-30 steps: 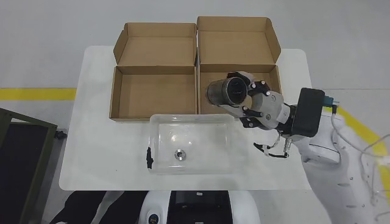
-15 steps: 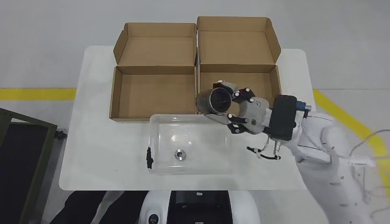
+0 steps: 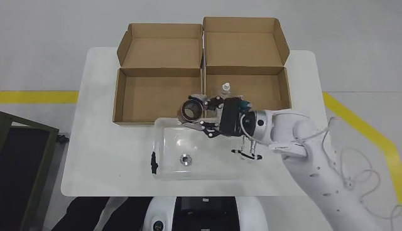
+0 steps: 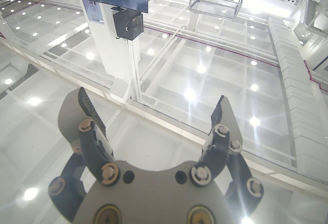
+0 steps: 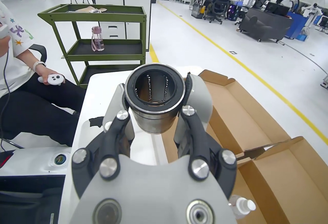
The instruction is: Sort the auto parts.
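Linear bearing [image 3: 190, 110] poised at left cardboard box's [image 3: 151, 99] near wall
Its barrel is clamped in the right gripper [image 5: 156, 93], likely for release there; the left gripper [image 4: 151, 104] is spread wide, empty.

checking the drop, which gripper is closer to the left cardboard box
Right. The right gripper, holding a metal cylinder, is over the box's near right corner; the left gripper points at the ceiling.
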Controlling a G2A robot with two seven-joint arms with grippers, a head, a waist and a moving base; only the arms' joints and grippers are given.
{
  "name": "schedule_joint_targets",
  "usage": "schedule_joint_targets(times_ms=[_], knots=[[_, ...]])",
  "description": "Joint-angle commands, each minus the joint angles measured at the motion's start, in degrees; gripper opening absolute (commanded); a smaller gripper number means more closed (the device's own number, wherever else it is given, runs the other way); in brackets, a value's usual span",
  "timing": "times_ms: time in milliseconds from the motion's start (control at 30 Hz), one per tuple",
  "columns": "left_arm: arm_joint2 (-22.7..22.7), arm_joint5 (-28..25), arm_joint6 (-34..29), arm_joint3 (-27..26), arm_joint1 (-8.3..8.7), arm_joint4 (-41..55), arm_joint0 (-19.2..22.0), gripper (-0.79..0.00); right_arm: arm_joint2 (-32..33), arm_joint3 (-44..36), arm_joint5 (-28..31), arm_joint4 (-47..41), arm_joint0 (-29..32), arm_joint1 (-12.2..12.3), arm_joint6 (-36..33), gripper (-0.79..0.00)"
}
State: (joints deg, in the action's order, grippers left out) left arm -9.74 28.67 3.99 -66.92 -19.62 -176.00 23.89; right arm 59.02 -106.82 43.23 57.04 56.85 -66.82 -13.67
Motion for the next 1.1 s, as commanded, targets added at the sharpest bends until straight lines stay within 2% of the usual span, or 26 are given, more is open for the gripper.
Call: schedule_joint_targets(times_ms=[0,600,800,1067], knots=[[0.00,0.00,0.00,0.00,0.00,0.00,0.00,0.000,-1.54,1.48,-0.62,0.59,-0.90,-0.32,-0.16,-0.785],[0.00,0.00,0.00,0.00,0.00,0.00,0.00,0.000,-14.22,14.75,-9.63,5.74,-10.59,-4.74,-1.10,-0.785],[0.00,0.00,0.00,0.00,0.00,0.00,0.00,0.000,-15.92,18.69,-13.51,6.64,-13.03,-6.14,-1.59,-0.785],[0.00,0.00,0.00,0.00,0.00,0.00,0.00,0.000,-16.95,22.80,-17.90,7.33,-15.36,-7.55,-5.49,-0.785]])
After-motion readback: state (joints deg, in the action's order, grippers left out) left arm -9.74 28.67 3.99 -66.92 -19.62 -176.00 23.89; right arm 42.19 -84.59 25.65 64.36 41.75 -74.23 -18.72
